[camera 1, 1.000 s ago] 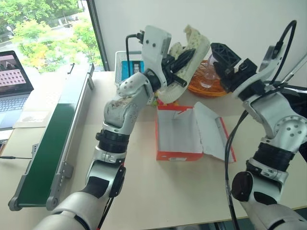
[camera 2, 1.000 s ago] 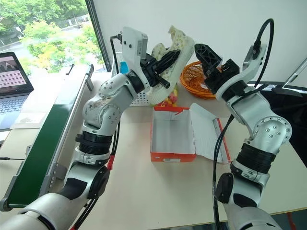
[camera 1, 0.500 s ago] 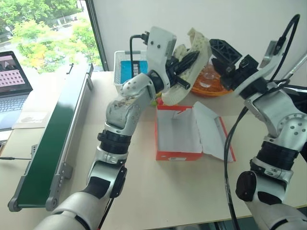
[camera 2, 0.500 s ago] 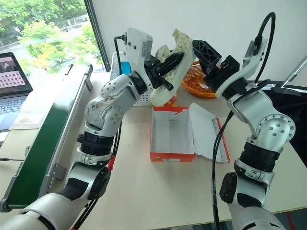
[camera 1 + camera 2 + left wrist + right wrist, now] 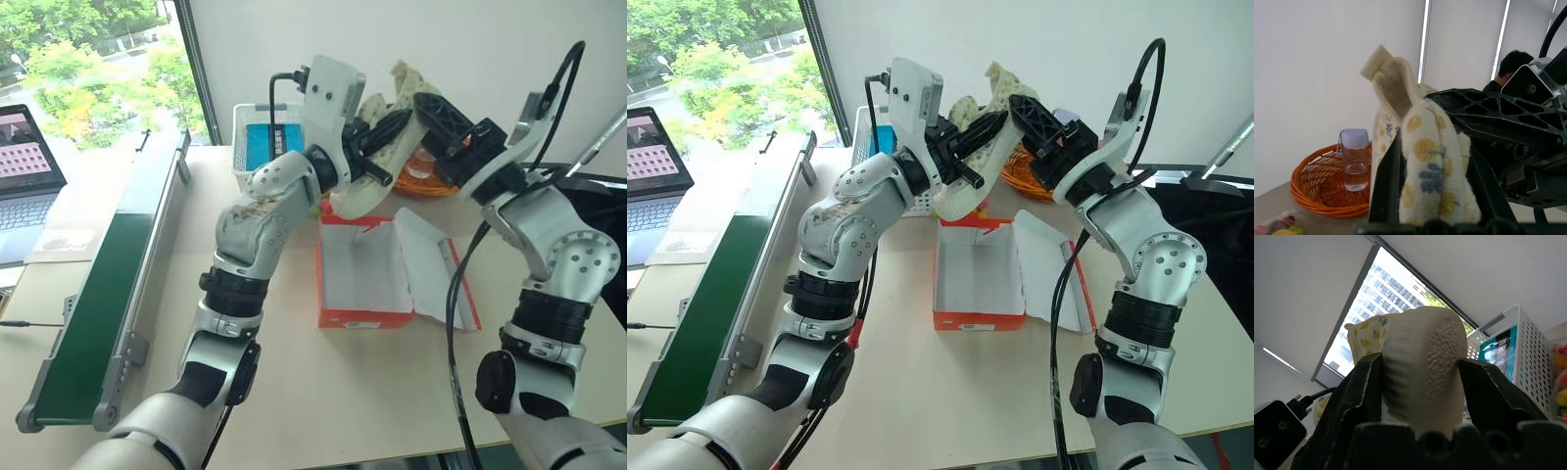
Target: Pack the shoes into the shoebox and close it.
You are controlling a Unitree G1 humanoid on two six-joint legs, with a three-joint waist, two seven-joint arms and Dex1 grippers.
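Observation:
A cream fabric shoe (image 5: 400,93) with a yellow-and-blue print and a thick sole is held up in the air above the far end of the shoebox. My left gripper (image 5: 390,145) is shut on it, its fingers (image 5: 1385,188) clamping the upper from both sides. My right gripper (image 5: 419,106) has come in from the right, and its fingers (image 5: 1364,391) are closing on either side of the shoe's sole (image 5: 1422,362). The orange-red shoebox (image 5: 364,317) lies open on the table below, pale inside, with its lid (image 5: 436,264) folded out to the right.
An orange wicker basket (image 5: 423,182) holding a small clear bottle (image 5: 1355,159) stands behind the box. A white mesh basket (image 5: 257,137) is at the back left. A green conveyor (image 5: 108,294) and a laptop (image 5: 24,166) lie left. A person's head (image 5: 1515,61) shows behind.
My right gripper has swung left to the raised shoe and is closing its fingers around the sole. The left gripper has kept the shoe in about the same place.

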